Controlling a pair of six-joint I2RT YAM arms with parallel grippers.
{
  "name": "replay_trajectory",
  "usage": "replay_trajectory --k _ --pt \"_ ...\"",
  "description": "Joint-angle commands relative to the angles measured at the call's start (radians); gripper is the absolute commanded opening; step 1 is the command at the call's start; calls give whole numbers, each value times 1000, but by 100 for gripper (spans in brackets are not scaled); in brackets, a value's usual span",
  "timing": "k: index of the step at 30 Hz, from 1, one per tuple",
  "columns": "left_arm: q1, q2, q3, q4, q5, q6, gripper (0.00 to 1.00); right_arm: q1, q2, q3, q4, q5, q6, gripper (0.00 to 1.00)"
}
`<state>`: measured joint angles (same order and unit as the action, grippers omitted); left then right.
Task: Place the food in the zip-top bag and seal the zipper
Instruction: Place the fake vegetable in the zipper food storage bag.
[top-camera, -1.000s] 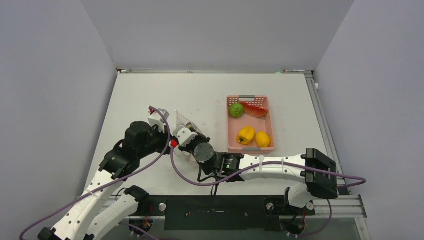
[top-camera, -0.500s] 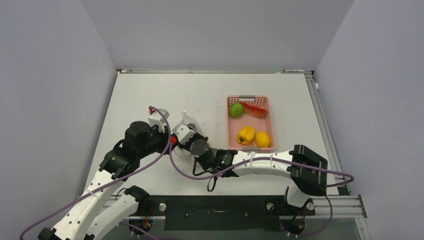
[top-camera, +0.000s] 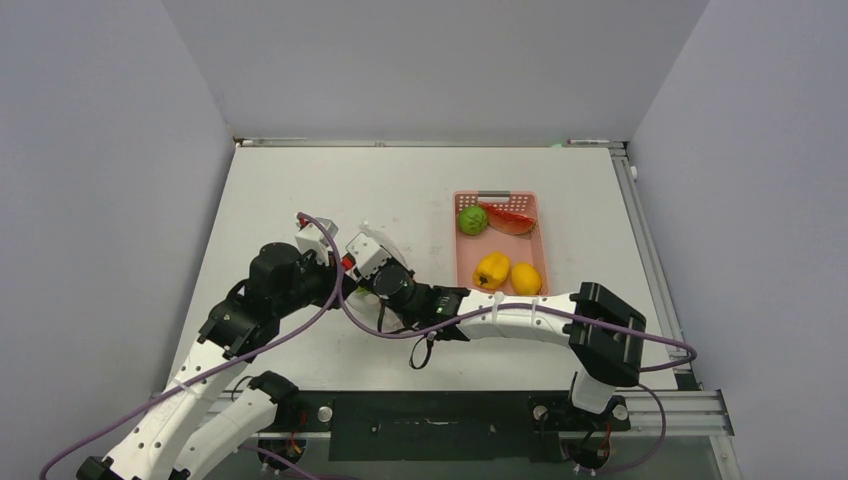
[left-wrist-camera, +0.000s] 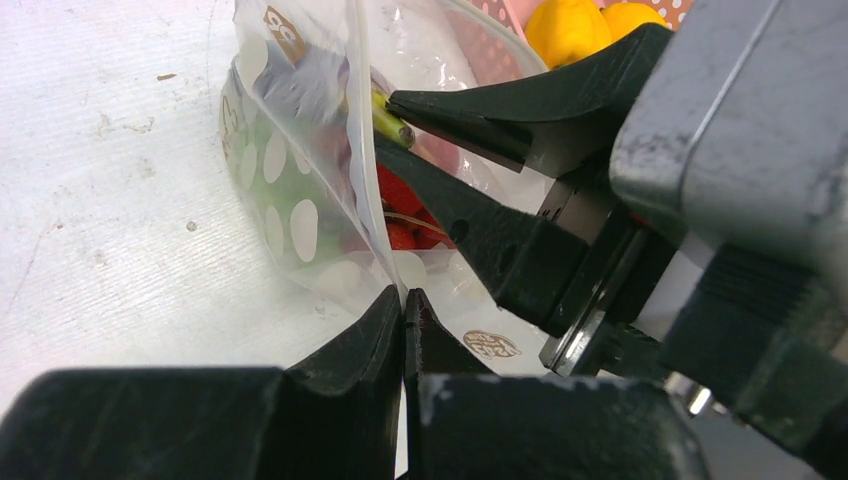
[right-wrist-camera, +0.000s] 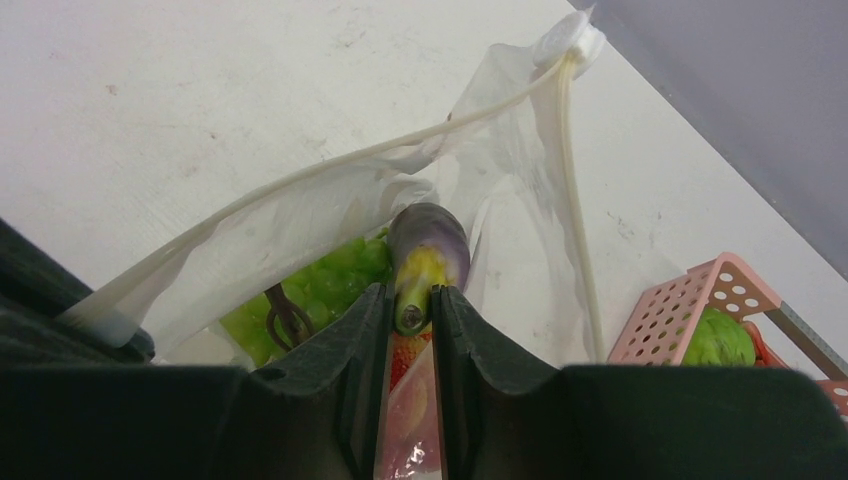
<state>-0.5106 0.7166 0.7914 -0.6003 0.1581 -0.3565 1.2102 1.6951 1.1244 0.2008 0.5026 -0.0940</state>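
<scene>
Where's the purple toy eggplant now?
Right wrist view: purple eggplant pinched in the right pincer, in the mouth of the clear plastic bag, beside green grapes.

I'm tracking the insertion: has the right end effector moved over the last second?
Yes. The right end effector, gripping the eggplant, has gone down toward the table top.

My worktop (top-camera: 420, 190): white, matte, with faint scuffs and specks. Walls, three: left (top-camera: 100, 200), far (top-camera: 430, 60) and right (top-camera: 750, 200), plain pale grey-lilac, closing those edges. Metal rail (top-camera: 640, 230) along the right edge. Black base plate (top-camera: 430, 425) at my near edge. Light soft and even.
</scene>
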Motion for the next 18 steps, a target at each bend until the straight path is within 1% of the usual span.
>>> replay_trajectory --k 1,5,10,12,18 --pt "7 -13 9 51 15 5 0 -1 -54 37 -89 -47 61 25" --pt "9 -10 9 51 17 4 0 1 -122 48 -93 -52 76 39" --pt "9 -9 8 50 16 2 0 1 -194 79 -123 -61 94 53" --pt "9 -9 8 51 16 2 0 1 -221 90 -137 -63 94 58" --pt "9 -11 7 50 16 2 0 -6 -309 111 -196 -62 149 63"
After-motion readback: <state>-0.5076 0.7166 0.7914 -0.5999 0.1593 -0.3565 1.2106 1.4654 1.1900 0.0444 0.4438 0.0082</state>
